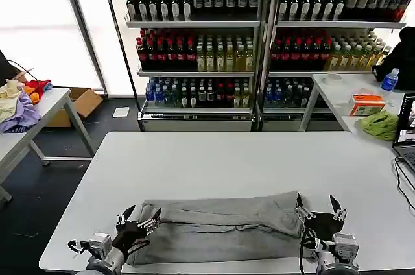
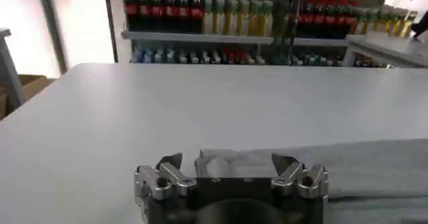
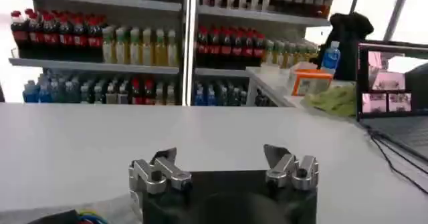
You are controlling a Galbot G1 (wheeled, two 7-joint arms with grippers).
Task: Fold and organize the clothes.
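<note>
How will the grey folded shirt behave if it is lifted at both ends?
The light grey fabric shirt lies wrinkled and flat on the white table, so it probably sags between the left end effector and right end effector. It looks light; folds may shift.

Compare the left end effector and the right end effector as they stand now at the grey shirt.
The left end effector sits at the robot's left end of the folded grey shirt, its fingers pointing over the cloth edge; the right end effector sits at the opposite end. In the left wrist view grey fabric lies between the left end effector's fingertips; in the right wrist view bare white table lies ahead of the right one's. Both are open, low at the near table edge.
</note>
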